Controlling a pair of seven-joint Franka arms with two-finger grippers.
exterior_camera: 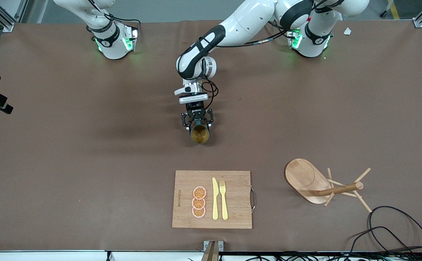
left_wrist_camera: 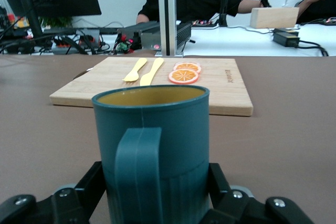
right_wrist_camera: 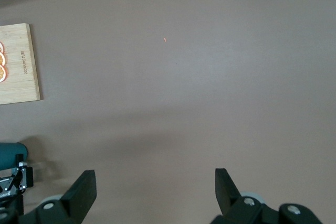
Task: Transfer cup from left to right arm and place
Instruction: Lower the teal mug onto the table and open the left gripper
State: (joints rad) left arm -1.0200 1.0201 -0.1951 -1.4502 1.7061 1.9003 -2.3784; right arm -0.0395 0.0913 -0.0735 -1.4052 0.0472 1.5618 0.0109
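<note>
Nearest the front camera, a board (exterior_camera: 232, 214) lies close to the tabletop's (exterior_camera: 69, 163) near edge, at 6 o'clock from the cup (exterior_camera: 200, 135). On the board three orange slices (exterior_camera: 199, 202) lie in a row, with a yellow knife (exterior_camera: 215, 199) and fork (exterior_camera: 224, 199) just beside them; the board's metal handle (exterior_camera: 253, 198) faces the left arm's end. At about 4 o'clock from the cup, toward the left arm's end, a wooden rack (exterior_camera: 341, 189) lies tipped over, its oval base (exterior_camera: 305, 179) tilted up and its pegs pointing outward. Black cables (exterior_camera: 388, 232) loop at the near corner by the rack.

Bare brown cloth separates the board's farther edge from the cup, and a wide open stretch runs from the cup toward the right arm's end.

The left gripper (exterior_camera: 197, 122) hangs over the middle of the tabletop, its jaws clenched on the cup's dark teal wall. The cup lies tilted so its tan-gold inside faces the front camera; in the left wrist view its handle (left_wrist_camera: 137, 174) faces the wrist camera and the board sits well apart past the rim.

The right gripper (right_wrist_camera: 152, 187) appears at the front view's left edge and in its own wrist view, jaws released and spread wide over bare cloth, holding nothing; the board's edge (right_wrist_camera: 21, 64) and the cup's side (right_wrist_camera: 11, 153) show at that view's margin. The right arm waits.

At 12 o'clock both bases stand along the farther edge.
</note>
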